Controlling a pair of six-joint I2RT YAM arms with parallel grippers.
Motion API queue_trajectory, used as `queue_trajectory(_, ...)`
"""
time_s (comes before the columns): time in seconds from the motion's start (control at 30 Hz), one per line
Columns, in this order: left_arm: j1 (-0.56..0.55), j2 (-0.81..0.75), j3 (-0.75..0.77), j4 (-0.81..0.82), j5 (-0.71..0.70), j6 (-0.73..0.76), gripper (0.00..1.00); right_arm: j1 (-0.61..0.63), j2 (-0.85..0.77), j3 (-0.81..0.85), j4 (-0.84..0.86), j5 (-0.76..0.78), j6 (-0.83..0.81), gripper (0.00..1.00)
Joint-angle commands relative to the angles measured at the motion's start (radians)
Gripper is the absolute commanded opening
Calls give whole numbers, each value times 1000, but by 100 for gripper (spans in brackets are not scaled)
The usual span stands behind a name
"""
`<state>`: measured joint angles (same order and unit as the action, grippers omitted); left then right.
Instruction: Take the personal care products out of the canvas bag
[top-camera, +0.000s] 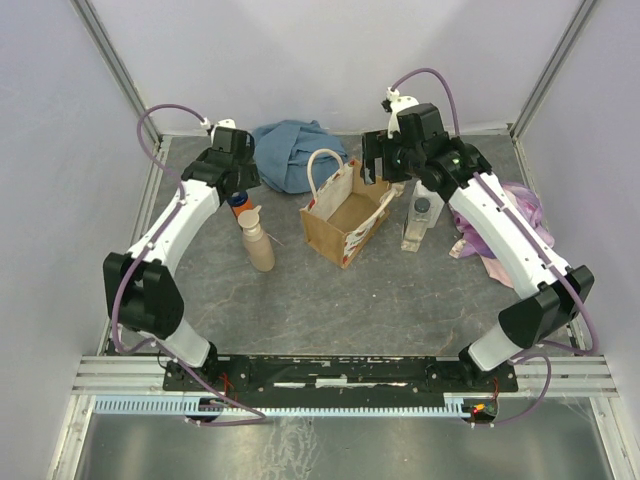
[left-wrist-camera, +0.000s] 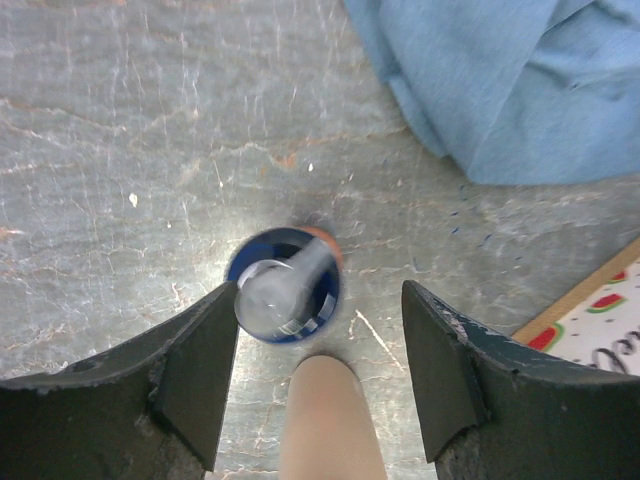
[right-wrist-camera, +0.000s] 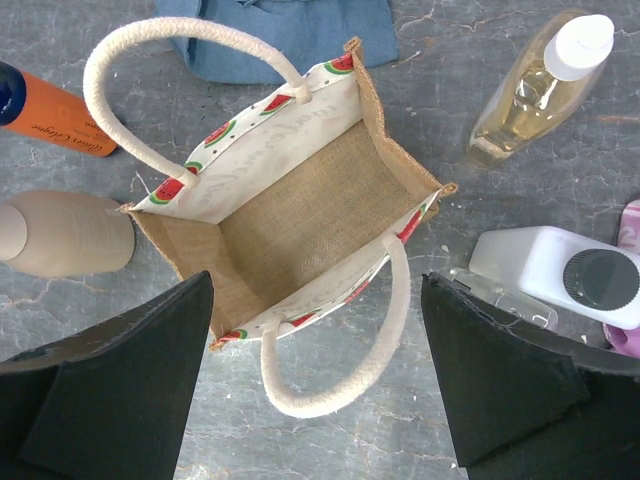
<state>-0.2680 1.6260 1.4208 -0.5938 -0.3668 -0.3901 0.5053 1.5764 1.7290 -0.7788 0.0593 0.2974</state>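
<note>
The canvas bag (top-camera: 345, 218) stands open at the table's middle; in the right wrist view its inside (right-wrist-camera: 310, 205) shows only bare burlap. My right gripper (right-wrist-camera: 318, 290) is open and empty above the bag's near rope handle (right-wrist-camera: 340, 385). To the bag's right lie a slim amber bottle (right-wrist-camera: 535, 90) and a white dark-capped bottle (right-wrist-camera: 560, 272); a clear bottle (top-camera: 418, 222) stands there. My left gripper (left-wrist-camera: 318, 300) is open and empty over the orange bottle (left-wrist-camera: 285, 290) with a blue top and the beige pump bottle (left-wrist-camera: 325, 420), both left of the bag (top-camera: 257, 243).
A blue cloth (top-camera: 297, 155) lies behind the bag. A pink-purple cloth (top-camera: 520, 225) lies at the right under my right arm. Grey walls enclose the table on three sides.
</note>
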Motion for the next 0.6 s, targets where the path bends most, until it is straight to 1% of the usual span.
queue_trajectory(0.0,1,-87,67,38,9,-27,73,31,-33,6,9,-20,13,92)
queue_trajectory(0.23,1,-97,30,38,32,-41,73,63,-15,13,-6,3,16,95)
queue_trajectory(0.37,1,-145,33,37,46,-53,73,72,-40,18,-23,18,20,96)
queue_trajectory(0.53,-10,-246,25,39,157,-70,73,105,-78,3,-8,-24,46,98)
queue_trajectory(0.57,-21,-259,28,23,168,-67,73,116,-77,-1,-16,-6,47,98)
